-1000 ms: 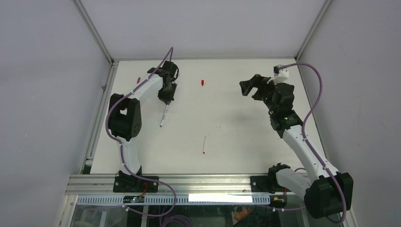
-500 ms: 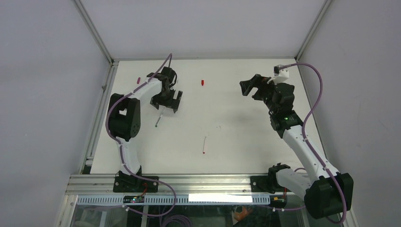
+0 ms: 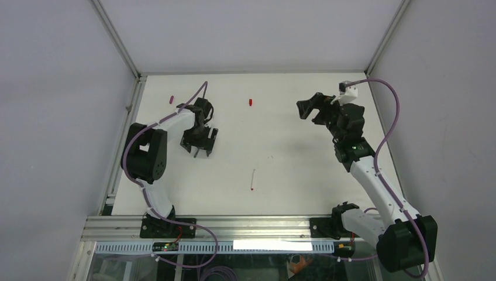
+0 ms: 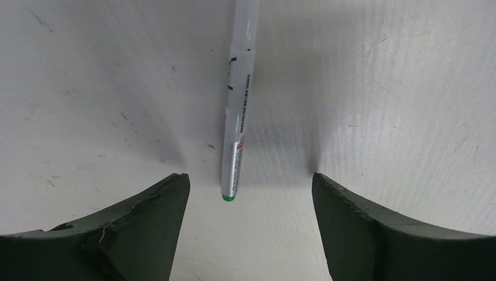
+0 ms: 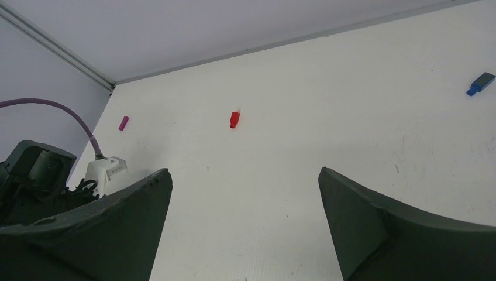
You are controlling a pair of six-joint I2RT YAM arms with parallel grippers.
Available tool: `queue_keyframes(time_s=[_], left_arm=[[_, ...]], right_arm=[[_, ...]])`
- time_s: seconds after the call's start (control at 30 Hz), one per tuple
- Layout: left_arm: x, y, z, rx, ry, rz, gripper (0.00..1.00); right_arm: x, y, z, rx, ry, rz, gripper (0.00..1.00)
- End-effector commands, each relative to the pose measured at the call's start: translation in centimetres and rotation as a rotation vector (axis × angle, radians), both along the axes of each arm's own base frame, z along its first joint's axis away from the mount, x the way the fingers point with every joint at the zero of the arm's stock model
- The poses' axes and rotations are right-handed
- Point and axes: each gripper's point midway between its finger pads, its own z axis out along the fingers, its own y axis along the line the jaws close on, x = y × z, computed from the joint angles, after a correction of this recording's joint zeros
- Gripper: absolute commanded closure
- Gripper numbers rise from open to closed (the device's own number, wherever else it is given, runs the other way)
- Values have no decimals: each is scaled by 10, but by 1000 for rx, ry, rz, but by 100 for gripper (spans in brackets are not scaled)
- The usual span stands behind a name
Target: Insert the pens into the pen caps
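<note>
**Chief:** Left side first. Findings?

**Inspector:** Magenta cap (image 3: 171, 98) lies by the far left corner, close to the left edge and its rail, so there is little room to approach from that side. The left jaws stand wide apart, holding nothing, low over the green-tipped pen (image 4: 237, 117), which lies flat on the tabletop (image 3: 292, 170) well in from the left edge. Only the pen's end sits between them, and off-centre (nearer one side). Judged risk: closing here nips the very tip, so the pen pivots, rolls or squirts out.

**Chief:** Middle?

**Inspector:** Red cap (image 3: 250, 102) sits near the far edge and the red-tipped pen (image 3: 252, 180) toward the near edge, well apart, with open room between.

**Chief:** Right?

**Inspector:** The right jaws are wide apart, empty, raised toward the far right corner. Blue cap (image 5: 481, 84) shows only in the right wrist view, and I cannot tell where it lies against the edges. A careless sweep there could knock it.
</note>
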Motion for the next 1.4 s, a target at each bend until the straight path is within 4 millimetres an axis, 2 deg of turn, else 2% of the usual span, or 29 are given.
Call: queue_keyframes(time_s=[0.0, 0.03, 0.1, 0.13, 0.17, 0.2, 0.23, 0.3, 0.4, 0.5, 0.6, 0.63, 0.67, 0.7, 0.8, 0.9, 1.07, 1.17, 1.37], left_arm=[[-4, -4, 1, -50, 3, 18, 23], [-6, -4, -3, -48, 19, 18, 27], [-11, -4, -12, -41, 65, 18, 43], [-13, -5, -17, -42, 90, 19, 55], [-17, -5, -22, -46, 117, 20, 73], [-19, -4, -27, -38, 142, 22, 97], [-21, -3, -29, -28, 158, 23, 100], [-20, -5, -28, -36, 165, 14, 100], [-10, -13, -13, -83, 97, -2, 100], [2, -18, 12, -129, -19, -20, 100], [15, -35, 49, -244, -163, -59, 100], [18, -47, 68, -315, -235, -99, 100], [18, -53, 75, -350, -265, -121, 100], [19, -64, 90, -409, -324, -158, 100], [20, -94, 141, -592, -511, -245, 100], [15, -111, 170, -719, -600, -290, 100], [5, -130, 185, -833, -608, -351, 100], [3, -133, 187, -849, -613, -361, 100], [4, -133, 196, -861, -651, -371, 100]], right_arm=[[-5, 2, 16, 14, -58, 12, 0], [-5, 2, 16, 14, -58, 11, 0], [-6, 1, 17, 11, -61, 10, 0], [-6, 1, 18, 10, -63, 8, 1], [-7, 0, 18, 7, -63, 6, 0], [-7, 0, 18, 5, -64, 4, 1], [-7, -1, 19, 5, -66, 2, 0], [-8, -1, 18, 5, -68, 0, 0], [-7, 0, 17, 7, -66, -3, 0], [-5, -2, 15, 24, -58, -23, 0], [-1, 4, 12, 77, -41, -15, 1], [1, 16, 12, 99, -35, 34, 2], [1, 25, 11, 105, -25, 70, 3], [2, 40, 15, 111, -18, 122, 3], [3, 85, 10, 128, 34, 260, 7], [0, 131, 12, 171, 27, 388, 13], [-10, 196, 15, 168, 17, 590, 32], [-13, 215, 19, 166, -10, 645, 37], [-15, 240, 27, 168, -43, 715, 46]])
